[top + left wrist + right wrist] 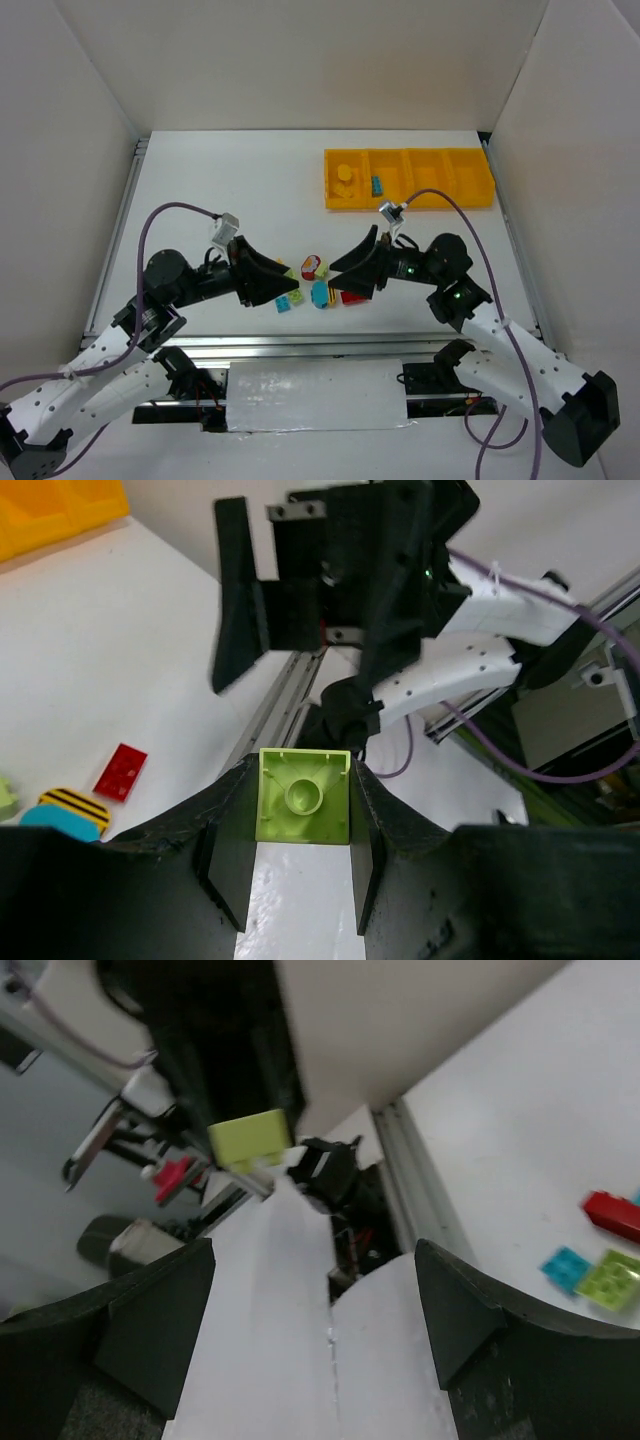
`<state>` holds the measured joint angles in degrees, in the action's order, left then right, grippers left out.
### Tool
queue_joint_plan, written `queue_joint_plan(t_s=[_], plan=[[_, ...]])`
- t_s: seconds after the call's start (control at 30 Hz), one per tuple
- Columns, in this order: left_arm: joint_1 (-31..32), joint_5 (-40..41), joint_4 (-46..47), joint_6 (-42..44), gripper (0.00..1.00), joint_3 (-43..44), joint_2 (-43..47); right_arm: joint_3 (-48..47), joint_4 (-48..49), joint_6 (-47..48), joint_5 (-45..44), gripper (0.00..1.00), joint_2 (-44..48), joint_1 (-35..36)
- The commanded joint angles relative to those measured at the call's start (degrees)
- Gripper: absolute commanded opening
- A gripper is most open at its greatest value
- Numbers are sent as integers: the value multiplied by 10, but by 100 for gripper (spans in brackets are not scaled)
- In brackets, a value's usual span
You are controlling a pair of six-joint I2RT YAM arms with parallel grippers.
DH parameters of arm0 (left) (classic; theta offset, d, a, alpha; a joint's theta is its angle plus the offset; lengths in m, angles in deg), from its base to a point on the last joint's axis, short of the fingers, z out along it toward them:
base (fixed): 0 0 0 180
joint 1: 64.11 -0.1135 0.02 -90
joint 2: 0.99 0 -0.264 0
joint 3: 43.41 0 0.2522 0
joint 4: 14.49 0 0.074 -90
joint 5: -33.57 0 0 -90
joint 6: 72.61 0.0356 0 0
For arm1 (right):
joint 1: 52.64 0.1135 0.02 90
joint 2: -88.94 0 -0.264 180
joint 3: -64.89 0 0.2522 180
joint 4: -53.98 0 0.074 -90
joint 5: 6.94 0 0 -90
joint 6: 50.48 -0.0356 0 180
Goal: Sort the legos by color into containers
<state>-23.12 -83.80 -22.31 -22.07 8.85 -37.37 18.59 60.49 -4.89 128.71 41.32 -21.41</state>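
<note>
Left gripper [303, 812] clenched on small light-green square plastic brick [303, 796], pinching opposite side walls, hollow underside toward camera, held above table edge. Likely light, rigid, slick: squeeze flat walls squarely. Loose mixed-colour bricks [320, 293] on white table [220, 190] between arms. Right gripper [310, 1310] spread, empty. Long yellow four-compartment tray [410, 204] far right, holding yellow piece [345, 175], blue piece [377, 185].

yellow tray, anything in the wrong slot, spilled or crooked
Nothing stands out. The yellow tray lies flat on the table. A yellow brick sits in its leftmost compartment and a blue brick in the next one, close to the shared wall. No colours are mixed and nothing hangs over the rim.
</note>
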Motion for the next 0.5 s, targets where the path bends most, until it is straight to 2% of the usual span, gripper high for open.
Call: queue_joint_plan(t_s=[0.0, 0.1, 0.13, 0.2, 0.23, 0.3, 0.47], plan=[[0, -15, 102, -53, 0, -4, -11, 5, 102, -25, -11, 88, 47, 60], [-1, 3, 122, -103, 0, -4, -30, 21, 78, 24, -137, 88, 79, 135], [-1, 7, 123, -132, 0, -3, -34, 20, 65, 47, -210, 88, 87, 175], [-1, 38, 102, -168, 0, 10, -48, 18, 18, 141, -298, 90, 110, 219], [-1, 53, 55, -201, 0, 18, -57, 20, 11, 198, -371, 91, 113, 252], [0, 97, -10, -260, 0, 32, -64, 24, 10, 244, -422, 92, 108, 270], [0, 117, 10, -365, 0, -7, -56, -19, -24, 330, -549, 92, 51, 317]])
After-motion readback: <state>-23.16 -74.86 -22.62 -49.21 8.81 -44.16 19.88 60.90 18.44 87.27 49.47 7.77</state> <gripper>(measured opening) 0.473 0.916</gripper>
